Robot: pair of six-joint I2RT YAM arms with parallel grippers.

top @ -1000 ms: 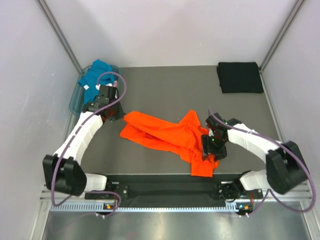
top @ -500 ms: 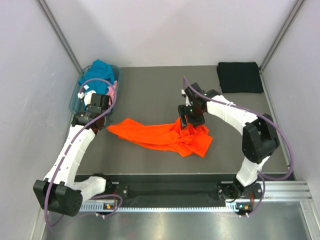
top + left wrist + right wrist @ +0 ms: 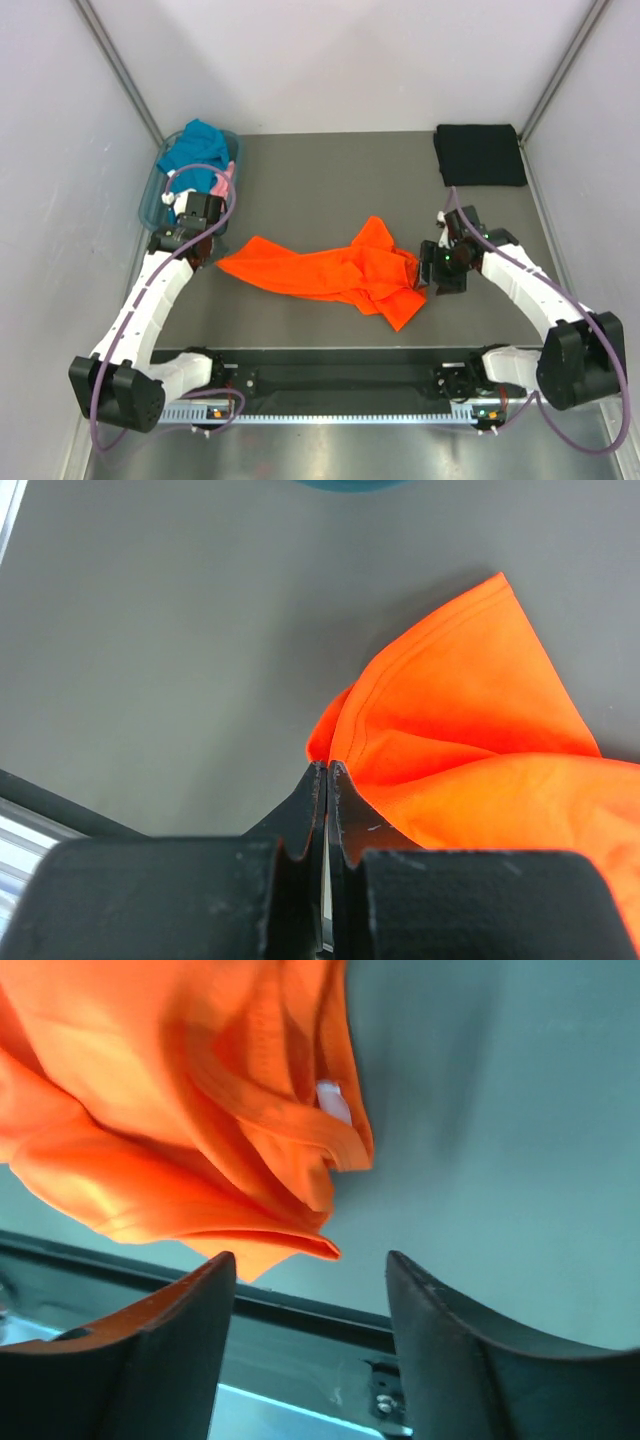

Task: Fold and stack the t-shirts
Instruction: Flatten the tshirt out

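The bright orange t-shirt point(image 3: 330, 270) lies crumpled and stretched across the middle of the table. My left gripper point(image 3: 203, 253) is at its left corner, and in the left wrist view the jaws point(image 3: 327, 767) are shut with the orange cloth point(image 3: 470, 730) pinched at their tips. My right gripper point(image 3: 432, 272) is open and empty just right of the shirt's bunched right end point(image 3: 200, 1110), with both fingers point(image 3: 170, 1350) apart over bare table. A folded black t-shirt point(image 3: 480, 153) lies at the back right.
The translucent blue-green basket point(image 3: 148, 198) stands at the back left, holding a teal t-shirt point(image 3: 195, 140) and a pink one point(image 3: 222, 185), just behind my left gripper. The black rail point(image 3: 340, 375) runs along the near edge. White walls enclose the sides.
My right gripper has moved up and away from the orange shirt. My left gripper has moved left.
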